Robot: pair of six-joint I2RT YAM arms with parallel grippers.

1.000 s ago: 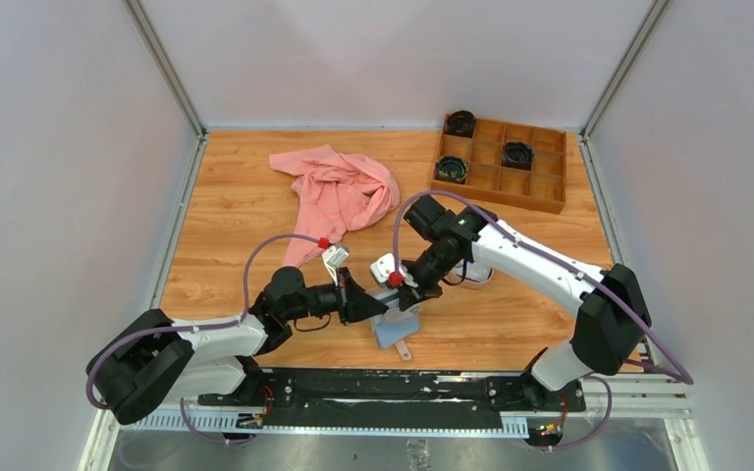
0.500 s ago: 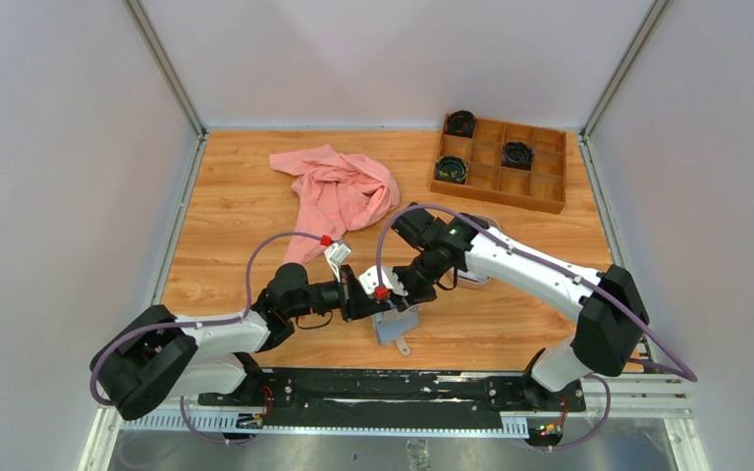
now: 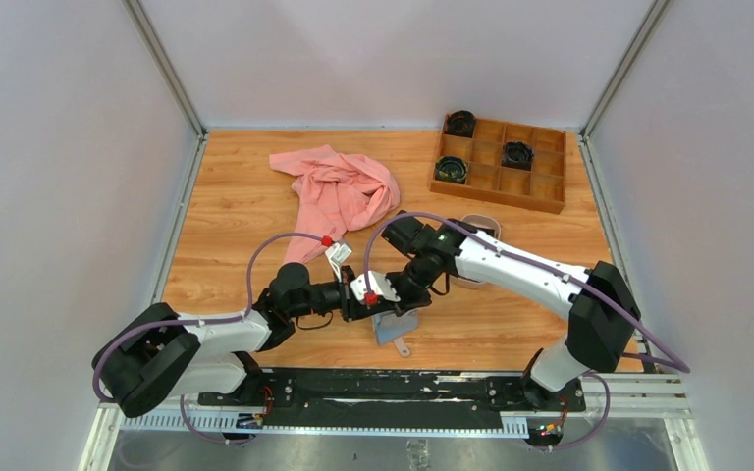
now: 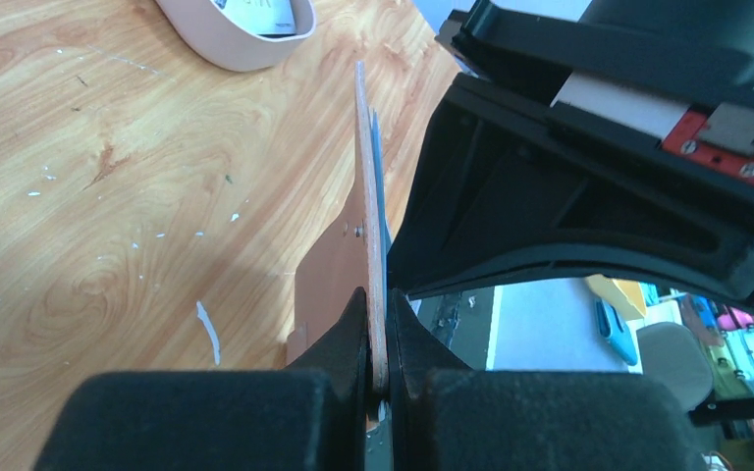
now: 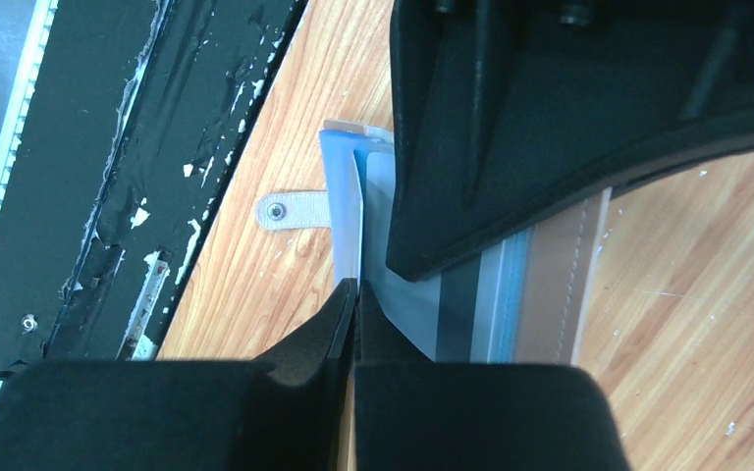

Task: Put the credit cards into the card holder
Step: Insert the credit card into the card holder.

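While both arms meet low over the near middle of the table, the left gripper (image 4: 380, 319) is clamped shut on one edge of the card holder (image 4: 339, 260). From the left wrist the card holder is seen edge-on. Its tan outer face carries a small stud (image 4: 356, 232), and its blue lining faces the right arm. The right gripper (image 5: 353, 294) is also closed tight, pinching a thin light-blue inner layer of the same card holder. A pale strap (image 5: 290, 209) with a round snap sticks out sideways from the card holder, above the wood. Beside the pinched layer lies a greyish sheet with a dark band; whether it is a card cannot be told. Whether the card holder touches the table cannot be told either.

Further out, an oval pinkish tray (image 4: 226, 44) sits on the table beyond the grippers. It holds a pale card (image 4: 260, 12) whose dark print is too small to read. A white label and a red plate on the right wrist show no legible writing.

The table (image 3: 236, 226) is orange-brown wood grain, flecked with white marks. A crumpled pink cloth (image 3: 339, 191) lies towards the far left. A wooden box (image 3: 540, 186) with compartments sits at the far right, with dark round items in three of them. Pale walls and metal corner posts enclose the table, and a black rail (image 3: 383, 388) runs along its near edge.
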